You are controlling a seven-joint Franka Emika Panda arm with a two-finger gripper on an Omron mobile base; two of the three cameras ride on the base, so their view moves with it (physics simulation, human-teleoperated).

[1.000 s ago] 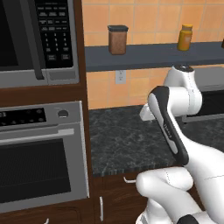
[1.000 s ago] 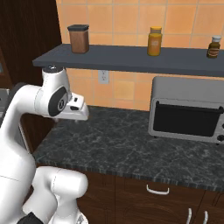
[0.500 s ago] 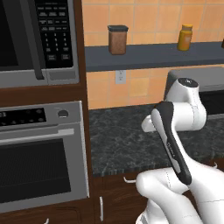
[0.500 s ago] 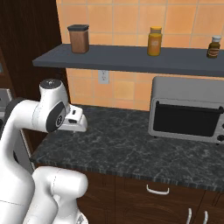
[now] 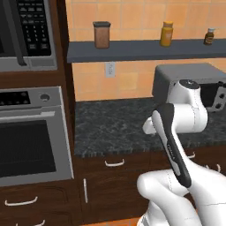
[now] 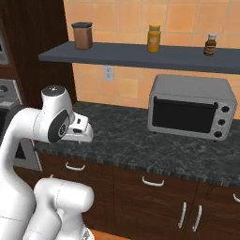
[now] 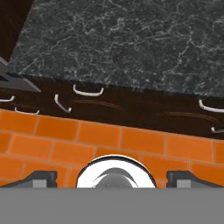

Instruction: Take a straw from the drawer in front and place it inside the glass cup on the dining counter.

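Two dark fingertips (image 7: 41, 177) rise at the bottom of the hand view, set wide apart with nothing between them, so the gripper (image 7: 113, 178) is open and empty. Over the last second the arm has folded slightly downward, and the base has shifted a little to the right, so the whole scene has slid leftward in both base views. The hand now looks down across the orange tiled floor (image 7: 131, 144) at the cabinet front. Nearest beyond the tiles lies the drawer (image 7: 103, 104), shut, with its curved silver handle (image 7: 89, 91) just right of a cabinet door's upright handle (image 7: 61, 103); the straw is presumably inside, hidden behind the closed front. This suggests an early stage: approach to the handle, with opening not yet begun. Above the drawer, the dark speckled granite worktop (image 7: 131, 43) overhangs its front, an edge the hand must stay beneath. Open floor gives room for pulling outward. Farther back stands the toaster oven (image 6: 192, 108), well apart from the drawer.
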